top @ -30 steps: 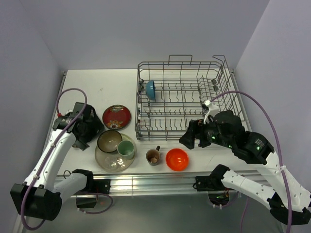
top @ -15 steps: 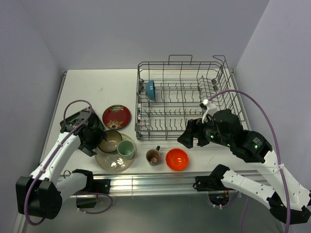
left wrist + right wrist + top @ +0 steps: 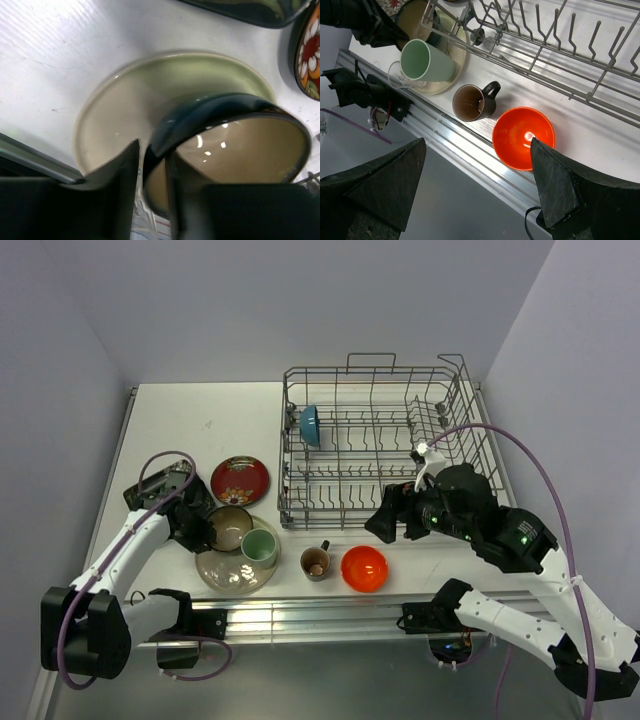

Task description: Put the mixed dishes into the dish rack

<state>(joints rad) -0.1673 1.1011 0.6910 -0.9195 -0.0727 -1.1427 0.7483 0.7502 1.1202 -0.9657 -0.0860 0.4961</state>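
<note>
Over the cream plate (image 3: 112, 117), pinching the tan bowl (image 3: 240, 150) rim with left fingers (image 3: 117, 190), one inside, one outside; holding right fingers (image 3: 380, 187) wide, empty.

You have no readable text, label, brand or number in any view. The red saucer (image 3: 240, 481) carries only a painted flower pattern, no lettering.

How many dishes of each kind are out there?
Bowls: 3 - orange bowl, tan bowl, blue bowl inside the grey wire dish rack
Cups: 2 - pale green cup, small brown mug
Plates: 2 - cream round plate, red saucer
Clear glass: 1
Total: 8, plus a dark cropped rim I cannot identify
</note>
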